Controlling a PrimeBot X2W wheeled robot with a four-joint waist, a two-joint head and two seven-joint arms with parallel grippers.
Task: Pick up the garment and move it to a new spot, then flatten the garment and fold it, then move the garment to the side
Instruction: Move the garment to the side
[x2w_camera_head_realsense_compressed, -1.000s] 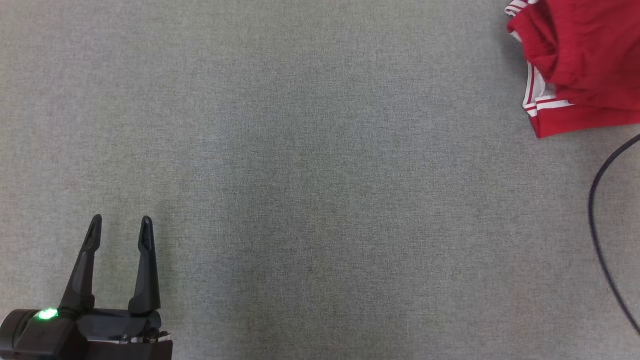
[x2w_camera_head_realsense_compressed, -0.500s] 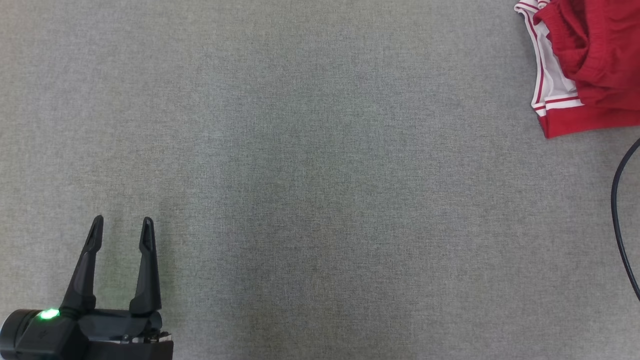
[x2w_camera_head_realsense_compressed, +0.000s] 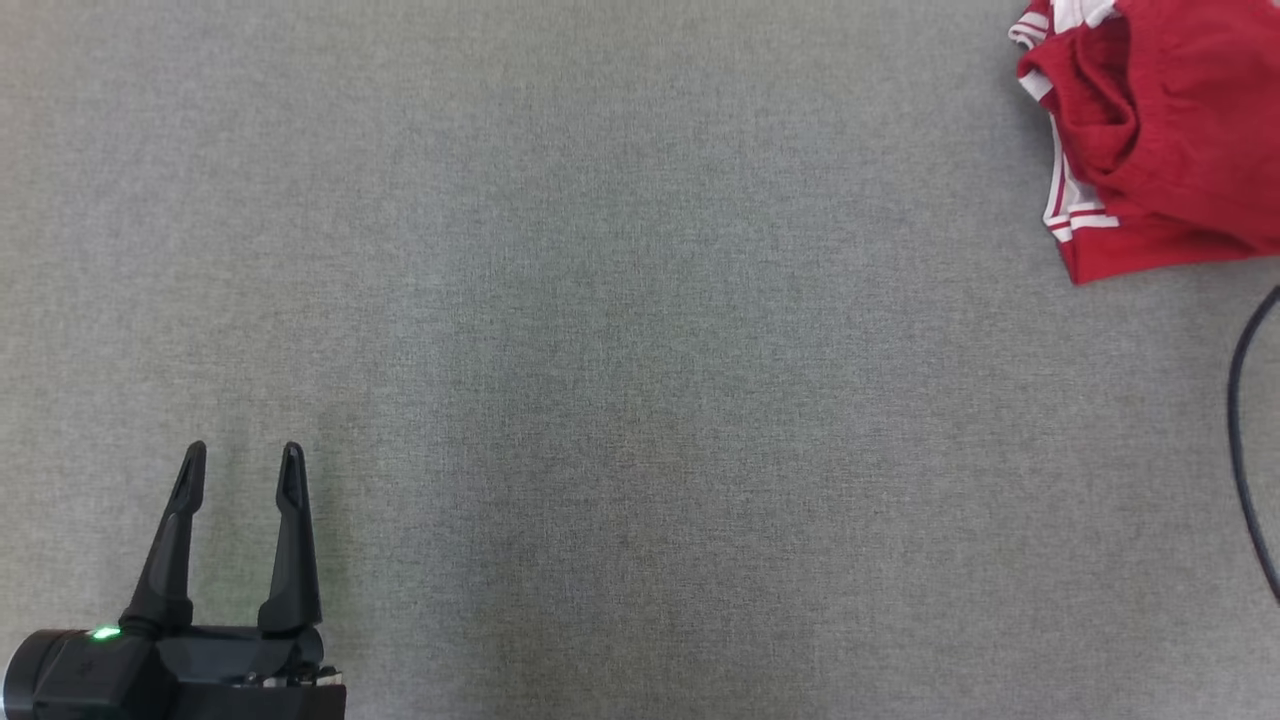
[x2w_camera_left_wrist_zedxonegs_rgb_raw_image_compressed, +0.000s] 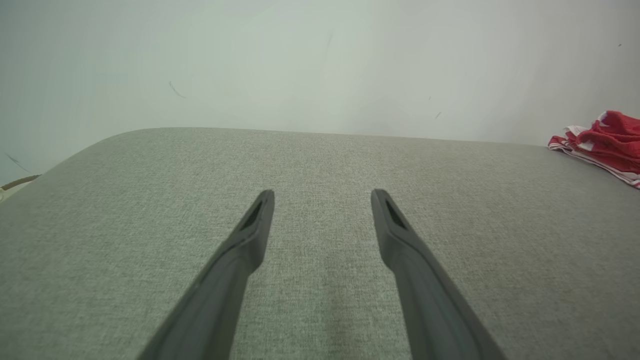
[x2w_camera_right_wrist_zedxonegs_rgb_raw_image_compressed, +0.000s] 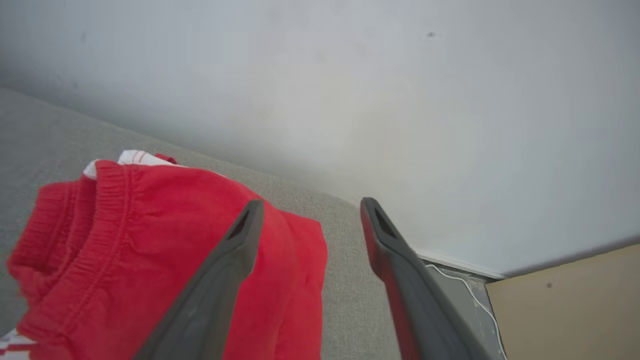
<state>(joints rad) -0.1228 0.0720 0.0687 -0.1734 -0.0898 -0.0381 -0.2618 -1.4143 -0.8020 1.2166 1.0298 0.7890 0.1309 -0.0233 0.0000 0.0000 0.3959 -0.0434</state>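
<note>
Head view: grey woven cloth-covered tabletop (x2w_camera_head_realsense_compressed: 640, 360), fine even weave, nothing lying on the wide stretch between the arms. Plain pale wall (x2w_camera_left_wrist_zedxonegs_rgb_raw_image_compressed: 320, 60) rises behind its far edge and carries a few faint marks.

Red soft-knit garment with white side stripes and a gathered elastic waistband (x2w_camera_head_realsense_compressed: 1170, 130) lies bunched at the tabletop's far right corner, cut by the frame edge, well apart from the left gripper (x2w_camera_head_realsense_compressed: 243, 450).

Tan flat panel (x2w_camera_right_wrist_zedxonegs_rgb_raw_image_compressed: 570, 305) shows past the table's end in the right wrist view; cannot tell what it is.

Left gripper, near left corner: two long dark tapered fingers spread wide, nothing between them.

Right gripper (x2w_camera_right_wrist_zedxonegs_rgb_raw_image_compressed: 310, 207) hovers at the garment's edge, fingers spread wide, gripping nothing. One finger overlaps the red cloth; contact cannot be told.

Thin dark cable (x2w_camera_head_realsense_compressed: 1245, 430) curves along the right frame edge, nearer than the garment, apart from it. Thin white cord (x2w_camera_right_wrist_zedxonegs_rgb_raw_image_compressed: 465, 285) runs along the wall base.
</note>
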